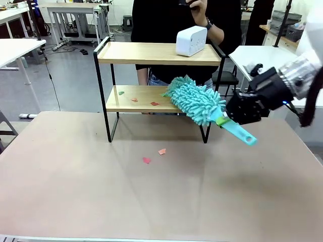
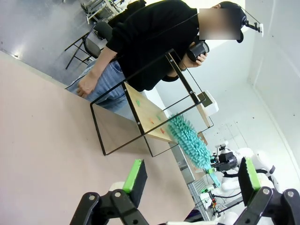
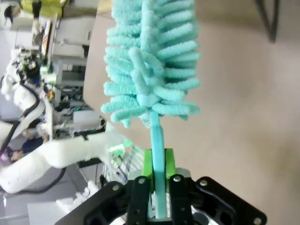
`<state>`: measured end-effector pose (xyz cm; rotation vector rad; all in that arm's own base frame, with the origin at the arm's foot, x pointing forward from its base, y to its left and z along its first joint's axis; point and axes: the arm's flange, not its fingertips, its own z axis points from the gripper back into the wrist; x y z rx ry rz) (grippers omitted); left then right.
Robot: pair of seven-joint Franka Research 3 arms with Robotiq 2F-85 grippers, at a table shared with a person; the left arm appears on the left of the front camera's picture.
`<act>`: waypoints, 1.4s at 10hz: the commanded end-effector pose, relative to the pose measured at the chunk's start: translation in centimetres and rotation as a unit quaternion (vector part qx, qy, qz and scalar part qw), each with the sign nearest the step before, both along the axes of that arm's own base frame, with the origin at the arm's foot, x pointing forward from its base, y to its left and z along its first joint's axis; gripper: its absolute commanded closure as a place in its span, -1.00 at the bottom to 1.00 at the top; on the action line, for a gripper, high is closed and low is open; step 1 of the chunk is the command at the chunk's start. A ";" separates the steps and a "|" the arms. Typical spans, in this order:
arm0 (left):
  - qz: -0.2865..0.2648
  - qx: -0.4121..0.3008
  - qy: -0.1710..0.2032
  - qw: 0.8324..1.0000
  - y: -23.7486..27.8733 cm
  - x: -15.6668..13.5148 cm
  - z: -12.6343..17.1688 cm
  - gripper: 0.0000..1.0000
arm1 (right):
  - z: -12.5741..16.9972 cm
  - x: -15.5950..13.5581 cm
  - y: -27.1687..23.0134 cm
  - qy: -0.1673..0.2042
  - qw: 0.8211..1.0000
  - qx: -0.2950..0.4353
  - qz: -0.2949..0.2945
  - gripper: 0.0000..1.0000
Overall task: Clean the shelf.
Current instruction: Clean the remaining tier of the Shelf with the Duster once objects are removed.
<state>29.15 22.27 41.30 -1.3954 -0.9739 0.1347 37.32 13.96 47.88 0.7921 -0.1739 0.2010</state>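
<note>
two light boards in a thin frame: the shelf (image 1: 156, 53), on the table (image 1: 75, 191), likely slides if shoved. right end effector (image 1: 228, 117) pinches the duster (image 1: 194, 101) by its stiff handle, soft head at the shelf's lower board. left end effector (image 2: 192, 183) spread, empty, short of the shelf.

The near half of the table (image 1: 75, 201) lies bare and open to a reach from either side, apart from two flat paper scraps (image 1: 146, 160) near its middle. The shelf (image 1: 151, 53) stands near the far edge. A fluffy teal duster (image 1: 194, 101), clamped in the right gripper (image 1: 228, 120), blocks the right end of its lower board; the left end is open. A white box (image 1: 191, 41) takes up the right end of the top board. A person (image 1: 166, 20) stands close behind.
</note>
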 end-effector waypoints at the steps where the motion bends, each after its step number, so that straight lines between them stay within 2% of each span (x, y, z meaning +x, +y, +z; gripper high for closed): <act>1: -0.003 0.004 -0.011 1.000 -0.5 -0.5 -0.1 -1.00 | 0.3 3.0 1.5 0.012 0.999 -0.022 -0.032 0.91; 3: -0.003 0.004 -0.011 1.000 -0.5 -0.5 -0.1 -1.00 | -0.1 5.0 2.9 0.014 0.998 -0.037 -0.041 0.91; 8: -0.003 0.004 -0.011 1.000 -0.5 -0.5 -0.1 -1.00 | -2.0 9.4 5.9 -0.008 0.997 -0.057 -0.041 0.91; 11: -0.003 0.004 -0.011 1.000 -0.5 -0.5 -0.1 -1.00 | -2.3 10.5 9.5 0.003 0.998 -0.061 0.000 0.91; 14: -0.003 0.004 -0.011 1.000 -0.5 -0.5 -0.1 -1.00 | -2.3 9.9 12.5 0.004 0.997 -0.068 0.031 0.91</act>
